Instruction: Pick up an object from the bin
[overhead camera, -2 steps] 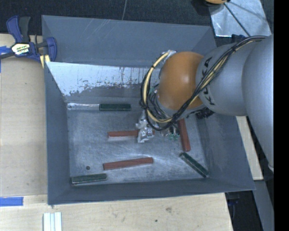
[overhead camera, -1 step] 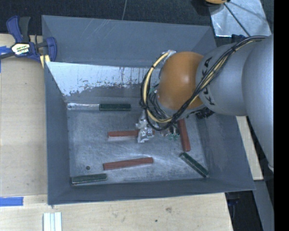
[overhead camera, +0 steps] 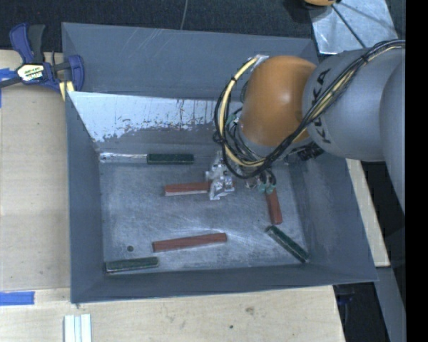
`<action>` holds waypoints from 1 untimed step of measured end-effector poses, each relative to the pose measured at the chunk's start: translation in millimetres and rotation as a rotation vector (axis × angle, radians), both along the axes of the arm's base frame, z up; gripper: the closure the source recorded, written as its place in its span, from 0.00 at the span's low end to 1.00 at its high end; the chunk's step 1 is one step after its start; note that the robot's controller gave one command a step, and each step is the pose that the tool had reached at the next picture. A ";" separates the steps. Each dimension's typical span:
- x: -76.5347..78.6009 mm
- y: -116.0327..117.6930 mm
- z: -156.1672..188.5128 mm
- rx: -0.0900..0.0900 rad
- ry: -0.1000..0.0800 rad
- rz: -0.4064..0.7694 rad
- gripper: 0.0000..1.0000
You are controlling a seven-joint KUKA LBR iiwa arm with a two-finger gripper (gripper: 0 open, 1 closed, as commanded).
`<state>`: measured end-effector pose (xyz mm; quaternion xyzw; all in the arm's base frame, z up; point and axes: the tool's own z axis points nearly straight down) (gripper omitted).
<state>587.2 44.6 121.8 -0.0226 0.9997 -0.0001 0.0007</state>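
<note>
Six sticks (overhead camera: pixel 189 242), brown and dark green, in grey bin (overhead camera: pixel 85 212).
Gripper (overhead camera: pixel 220 182) at centre of frame, at right end of short brown stick (overhead camera: pixel 184 189); whether open or closed, cannot tell. Remaining five lie scattered apart.

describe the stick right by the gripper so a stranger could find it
In the grey bin, look at the middle of the floor, just left of the gripper. A brown stick lies there, its right end at the gripper. It is shorter than the long brown stick nearer the front, and brown, unlike the dark green stick behind it.
</note>
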 end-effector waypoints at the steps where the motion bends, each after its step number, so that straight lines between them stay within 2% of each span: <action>1: -15.5 0.1 21.7 0.000 0.000 0.025 1.00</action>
